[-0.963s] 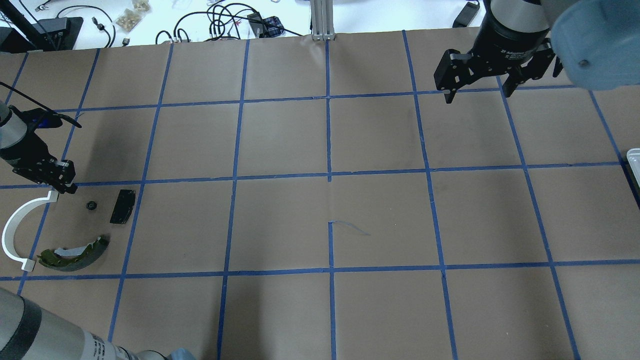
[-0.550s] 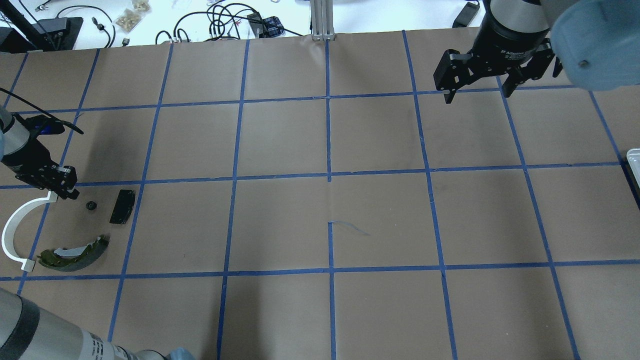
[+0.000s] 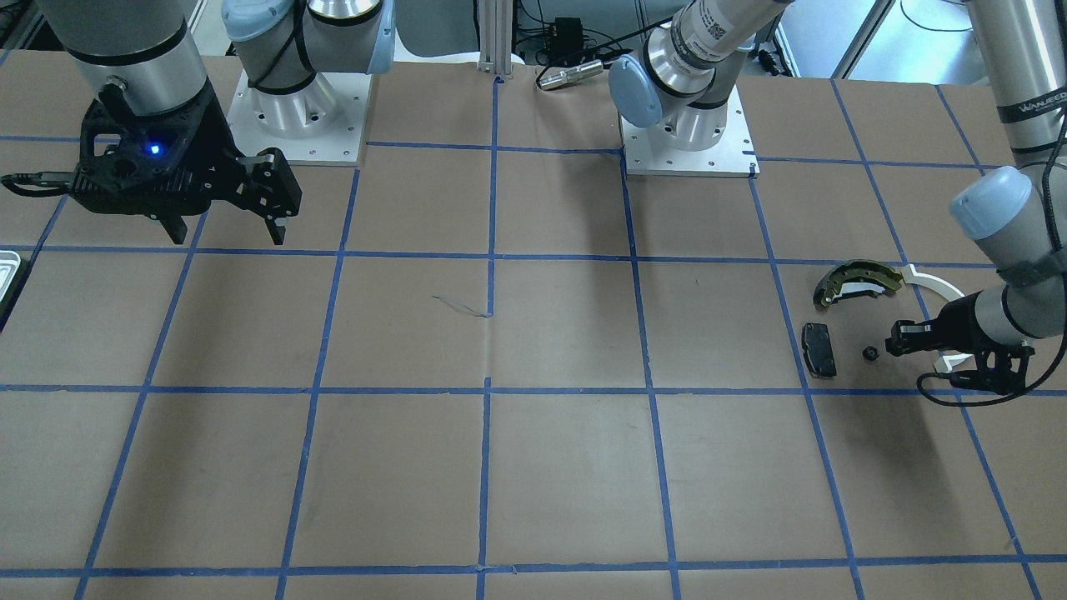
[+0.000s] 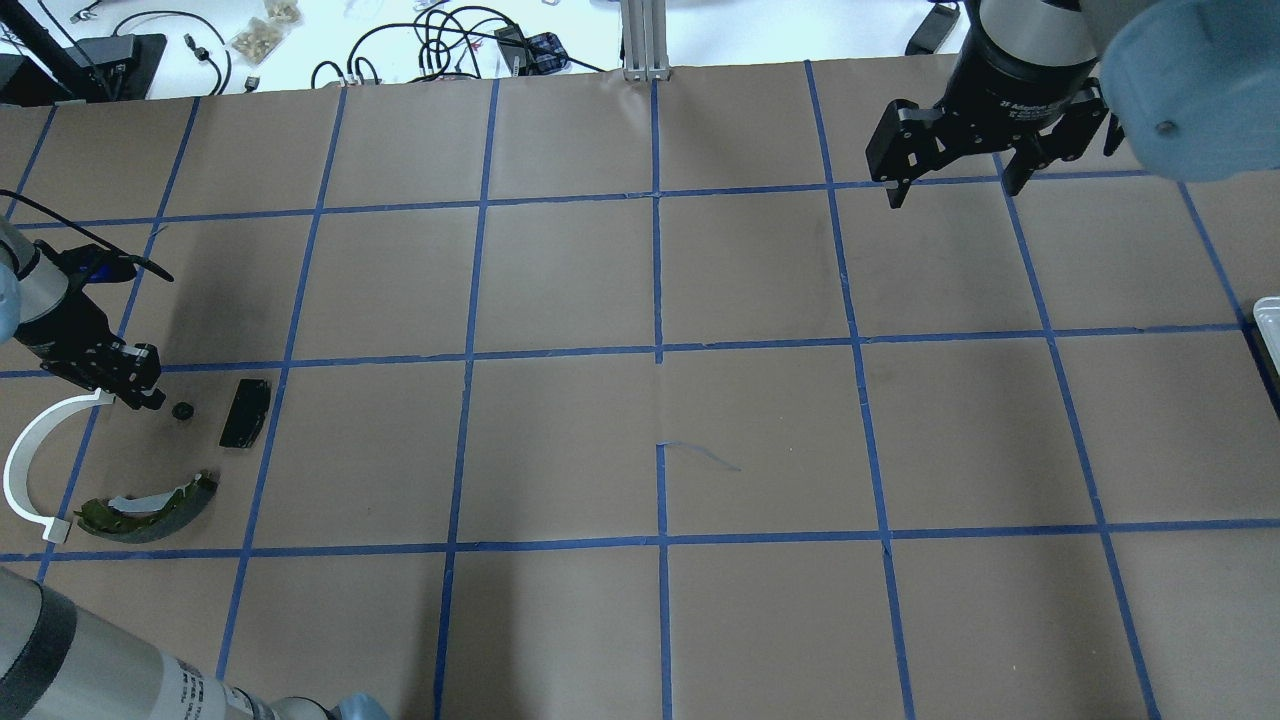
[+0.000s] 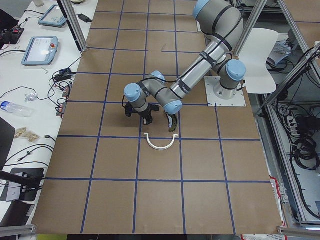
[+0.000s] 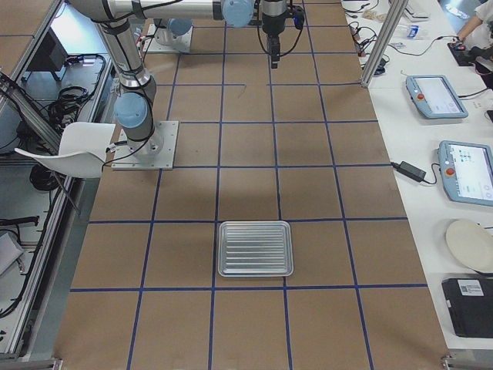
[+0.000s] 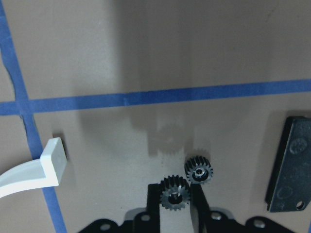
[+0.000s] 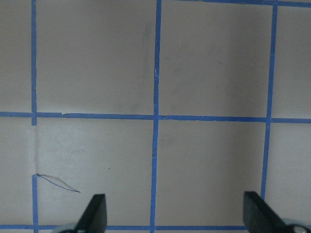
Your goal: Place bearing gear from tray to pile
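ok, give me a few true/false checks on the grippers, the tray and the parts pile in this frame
1. The left gripper has a bearing gear between its fingers. True.
2. The right gripper is shut on a part. False: its jaws are wide apart, nothing between them.
3. A second gear lies on the paper right beside the held one. True.
4. The tray is full of gears. False: nothing shows in it in the exterior right view.
5. The black pad is stacked on the brake shoe. False: they lie apart, bare paper between them.
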{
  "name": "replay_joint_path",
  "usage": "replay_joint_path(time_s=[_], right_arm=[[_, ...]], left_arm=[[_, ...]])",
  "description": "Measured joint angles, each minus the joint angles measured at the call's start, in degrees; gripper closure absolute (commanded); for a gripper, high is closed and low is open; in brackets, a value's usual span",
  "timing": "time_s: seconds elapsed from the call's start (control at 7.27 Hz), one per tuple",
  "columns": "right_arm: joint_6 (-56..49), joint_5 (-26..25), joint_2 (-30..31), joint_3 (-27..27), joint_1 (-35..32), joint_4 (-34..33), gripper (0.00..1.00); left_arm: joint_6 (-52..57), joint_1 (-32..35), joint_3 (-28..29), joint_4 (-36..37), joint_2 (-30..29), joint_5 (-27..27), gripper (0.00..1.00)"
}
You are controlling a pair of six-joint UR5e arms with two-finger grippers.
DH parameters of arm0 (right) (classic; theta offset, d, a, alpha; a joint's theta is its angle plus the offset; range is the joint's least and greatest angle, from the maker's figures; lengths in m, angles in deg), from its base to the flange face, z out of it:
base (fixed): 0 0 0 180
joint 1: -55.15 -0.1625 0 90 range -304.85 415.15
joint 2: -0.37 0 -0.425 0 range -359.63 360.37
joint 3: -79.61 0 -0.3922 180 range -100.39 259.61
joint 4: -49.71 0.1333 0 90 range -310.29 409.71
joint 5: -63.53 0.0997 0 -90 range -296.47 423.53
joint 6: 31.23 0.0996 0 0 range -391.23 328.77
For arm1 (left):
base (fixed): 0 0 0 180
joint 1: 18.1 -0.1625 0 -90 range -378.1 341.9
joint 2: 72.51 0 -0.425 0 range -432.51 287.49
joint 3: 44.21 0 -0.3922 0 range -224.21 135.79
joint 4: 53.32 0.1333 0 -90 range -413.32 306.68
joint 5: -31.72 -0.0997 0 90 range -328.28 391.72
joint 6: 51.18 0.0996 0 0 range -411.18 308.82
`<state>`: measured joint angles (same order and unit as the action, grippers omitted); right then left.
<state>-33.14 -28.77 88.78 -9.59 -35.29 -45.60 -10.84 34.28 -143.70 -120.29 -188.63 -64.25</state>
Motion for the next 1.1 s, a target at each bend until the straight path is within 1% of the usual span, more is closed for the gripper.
replay_joint_path(time_s=[0.14, 0.28, 0.41, 0.83, 1.1], right_arm=[[0.00, 0.01, 0.00, 0.00, 0.00, 0.00, 0.00], [0.01, 0.03, 0.00, 0.01, 0.00, -0.02, 0.00], [-0.01, 0.07, 0.00, 0.05, 0.00, -0.02, 0.00], [0.01, 0.04, 0.00, 0.08, 0.00, 0.02, 0.00], [0.03, 0.03, 0.01, 0.08, 0.00, -0.04, 0.00]], left_arm=[[0.00, 0.00, -0.06, 0.06, -0.10, 0.00, 0.18], [0.00, -0.03, -0.14, 0.10, -0.18, 0.00, 0.05], [0.00, -0.20, -0.22, 0.15, -0.27, 0.00, 0.00], [-0.35, -0.68, 0.29, 0.24, 0.07, 0.06, 0.00], [-1.90, 0.29, 1.12, -0.36, 2.00, 1.00, 0.00]])
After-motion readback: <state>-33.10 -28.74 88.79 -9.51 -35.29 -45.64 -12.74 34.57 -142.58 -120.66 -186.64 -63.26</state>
